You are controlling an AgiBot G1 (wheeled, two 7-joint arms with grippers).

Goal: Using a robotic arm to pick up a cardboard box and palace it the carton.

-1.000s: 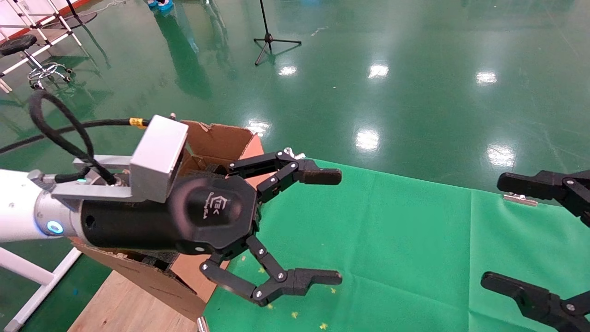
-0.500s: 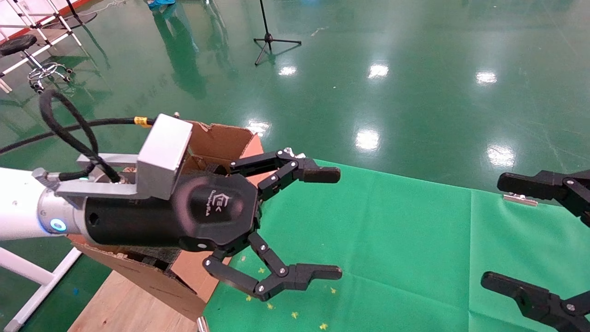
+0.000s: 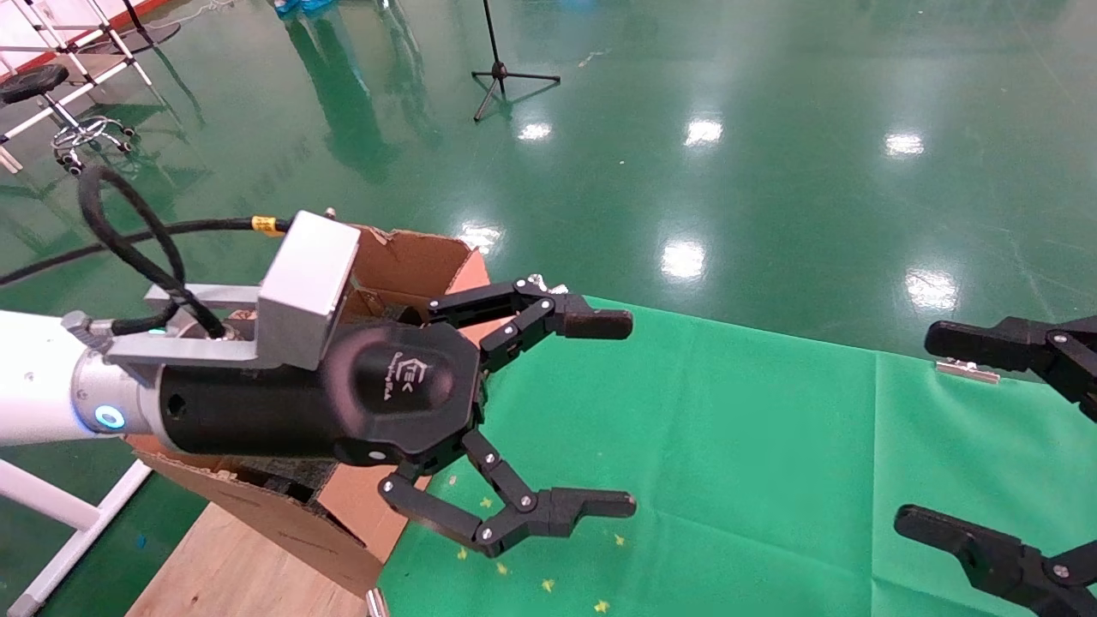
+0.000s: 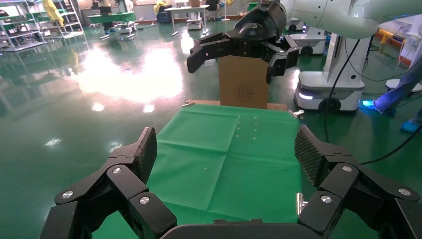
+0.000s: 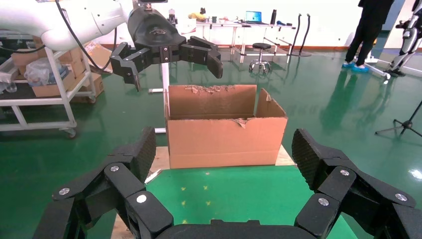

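- The carton (image 5: 224,130) stands at the left end of the green cloth (image 3: 728,454); black foam shows inside, the small cardboard box cannot be seen.
- The left gripper (image 3: 591,411) hangs beside the carton, fingers wide and empty.
- The right gripper (image 3: 986,437) is spread wide at the cloth's right end.

The white left arm with silver wrist (image 3: 51,403) is held level across the view, its black multi-link two-finger left gripper (image 3: 613,416) spread wide and empty. At the far right edge, the black right gripper (image 3: 934,433) is likewise held open and empty.
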